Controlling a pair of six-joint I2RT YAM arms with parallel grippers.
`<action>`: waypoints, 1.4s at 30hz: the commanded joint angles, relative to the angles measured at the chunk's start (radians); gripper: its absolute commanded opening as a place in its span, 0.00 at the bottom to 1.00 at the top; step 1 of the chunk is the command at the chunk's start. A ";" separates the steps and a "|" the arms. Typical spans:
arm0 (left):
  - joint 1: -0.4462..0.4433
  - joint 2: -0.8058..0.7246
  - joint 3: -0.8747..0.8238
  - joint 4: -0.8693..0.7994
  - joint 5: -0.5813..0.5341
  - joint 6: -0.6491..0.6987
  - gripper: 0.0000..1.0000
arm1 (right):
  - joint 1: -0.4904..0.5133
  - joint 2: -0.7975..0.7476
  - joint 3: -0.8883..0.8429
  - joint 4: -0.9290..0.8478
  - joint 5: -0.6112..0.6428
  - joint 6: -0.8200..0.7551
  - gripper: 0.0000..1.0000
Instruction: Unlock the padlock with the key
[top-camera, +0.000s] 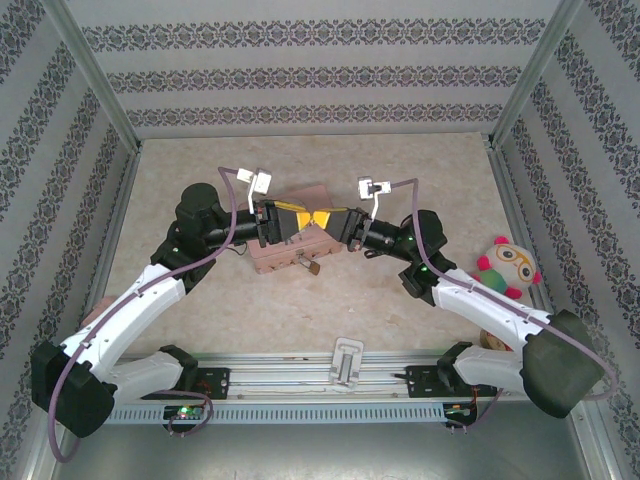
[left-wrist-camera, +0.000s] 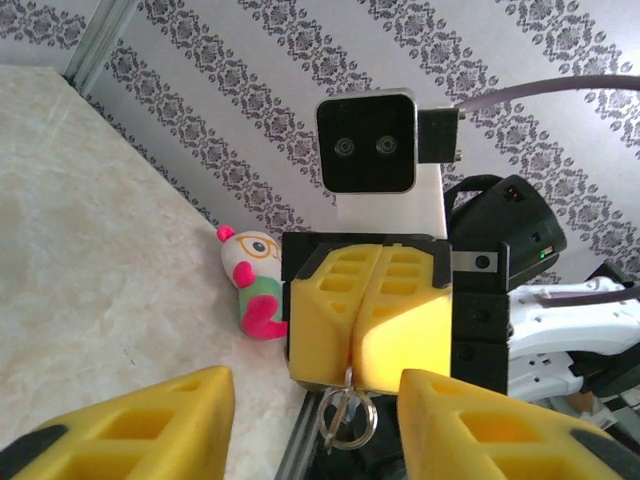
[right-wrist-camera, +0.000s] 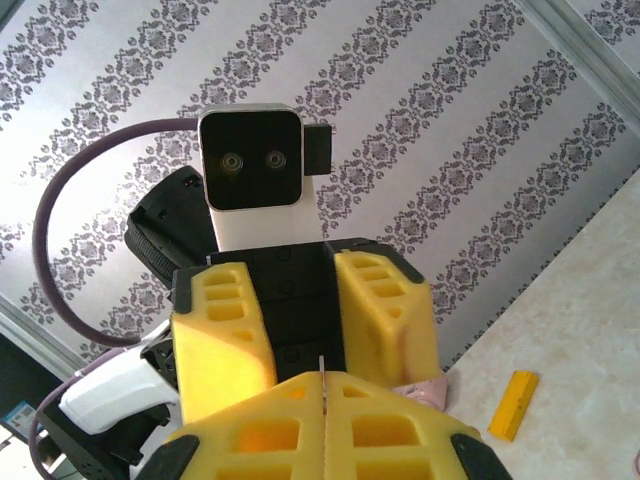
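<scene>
Right claw clenched on the key, ring dangling beneath, left claw released, facing it tip to tip above the pink tin, padlock at the tin's 6 o'clock edge, plush toy at 3 o'clock on the surface

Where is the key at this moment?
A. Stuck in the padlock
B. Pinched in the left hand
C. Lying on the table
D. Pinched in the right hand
D: in the left wrist view the right hand is shut on the key, which pokes out below it.
</scene>
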 joint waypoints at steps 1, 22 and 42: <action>0.012 -0.008 0.001 0.081 0.034 -0.011 0.32 | -0.008 0.005 0.005 0.082 -0.029 0.020 0.00; 0.012 -0.033 0.076 -0.172 0.057 0.167 0.00 | -0.017 -0.027 -0.029 0.026 -0.012 -0.024 0.29; 0.011 0.006 0.262 -0.606 0.092 0.429 0.00 | 0.025 -0.089 -0.047 -0.080 -0.041 -0.145 0.36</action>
